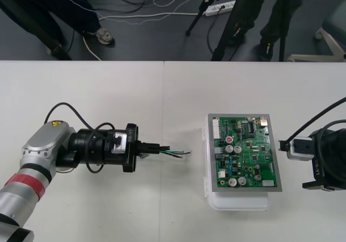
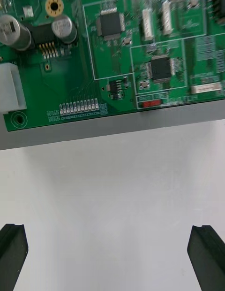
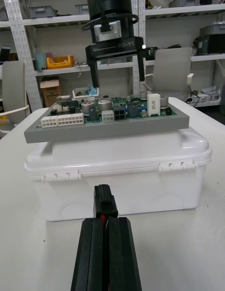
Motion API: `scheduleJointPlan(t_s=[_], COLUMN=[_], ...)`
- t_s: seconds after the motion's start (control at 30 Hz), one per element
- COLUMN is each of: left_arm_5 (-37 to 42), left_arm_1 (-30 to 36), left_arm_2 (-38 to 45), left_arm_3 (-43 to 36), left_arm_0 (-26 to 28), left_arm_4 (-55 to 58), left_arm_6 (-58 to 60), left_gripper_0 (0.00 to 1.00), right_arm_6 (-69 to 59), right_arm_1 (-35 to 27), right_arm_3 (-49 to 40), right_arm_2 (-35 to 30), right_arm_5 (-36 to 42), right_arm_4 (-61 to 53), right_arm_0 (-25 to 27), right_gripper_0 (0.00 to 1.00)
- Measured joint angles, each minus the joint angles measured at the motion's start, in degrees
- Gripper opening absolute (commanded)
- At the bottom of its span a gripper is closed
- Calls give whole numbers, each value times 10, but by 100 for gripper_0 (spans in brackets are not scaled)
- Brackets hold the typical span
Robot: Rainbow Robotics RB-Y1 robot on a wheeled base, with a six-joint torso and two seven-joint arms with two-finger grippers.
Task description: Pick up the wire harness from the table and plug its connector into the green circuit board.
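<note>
As the left gripper (image 1: 157,148) pinches the wire harness (image 1: 175,153), seemingly aiming it at the green circuit board (image 1: 243,152), the right gripper (image 3: 117,82) moves beside it, fingers (image 2: 204,256) spread.

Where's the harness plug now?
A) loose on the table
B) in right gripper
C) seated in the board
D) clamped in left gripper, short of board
D: the black plug sits clamped in the shut left gripper, apart from the green circuit board.
</note>
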Motion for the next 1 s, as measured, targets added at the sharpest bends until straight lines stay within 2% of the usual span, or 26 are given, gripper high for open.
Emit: scheduleJointPlan(t_s=[0.3,0.5,0.67,1.0], left_arm_5=[0,0,0,8], left_arm_1=[0,-2,-9,-17], left_arm_2=[-30,-57,-59,-64], left_arm_3=[0,1,1,-7], left_arm_0=[-13,-19,-21,-22], left_arm_4=[22,39,40,40], left_arm_6=[0,0,1,14], left_gripper_0=[0,0,0,0], right_arm_6=[0,6,72,75], right_arm_1=[17,18,18,20], right_arm_3=[73,76,77,86], right_arm_2=[55,80,103,123], right_arm_5=[0,0,2,4], right_arm_4=[9,13,23,40], right_arm_0=[-49,-77,-102,-128], right_gripper_0=[100,100,100,100])
